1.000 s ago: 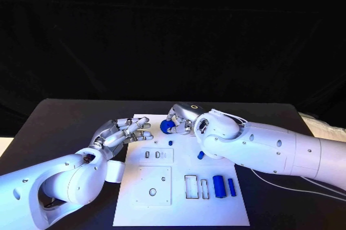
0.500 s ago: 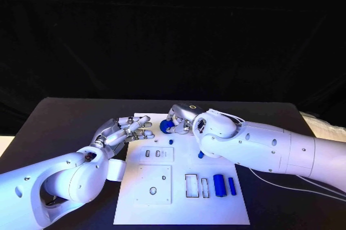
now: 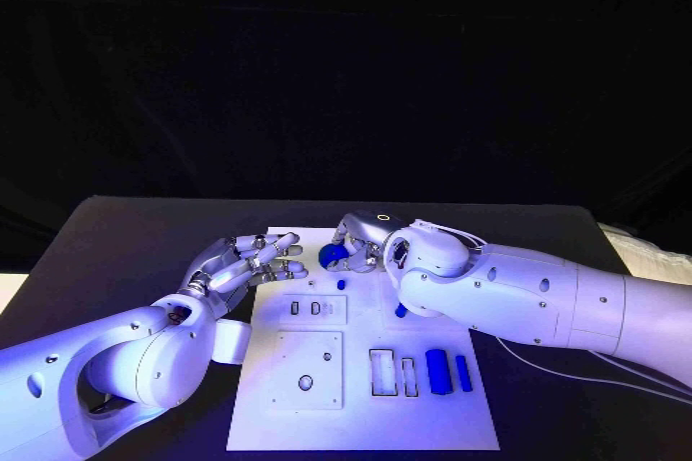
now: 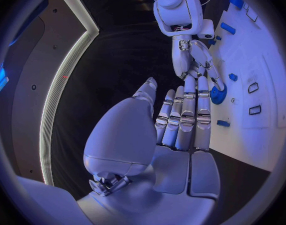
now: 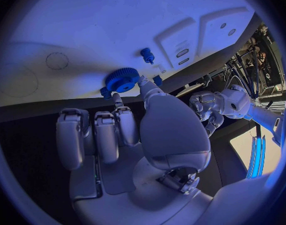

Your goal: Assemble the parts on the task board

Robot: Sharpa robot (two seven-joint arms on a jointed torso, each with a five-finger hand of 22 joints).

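Black tabletop (image 3: 130,241) carries the task board (image 3: 361,421); near its far edge my right robot hand (image 3: 368,243) pinches a blue gear (image 3: 335,253), my left robot hand (image 3: 248,266) open beside it.

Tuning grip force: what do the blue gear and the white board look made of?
Blue gear: looks like moulded or printed plastic, matte, solid colour, fine teeth round the rim; pinched by the right robot hand. Task board: probably rigid white plastic, flat matte surface with cleanly cut slots. Neither can be confirmed from looks alone.

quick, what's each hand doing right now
Left hand: open, fingers apart, holding nothing.
Right hand: pinching the blue gear at the task board's far end.
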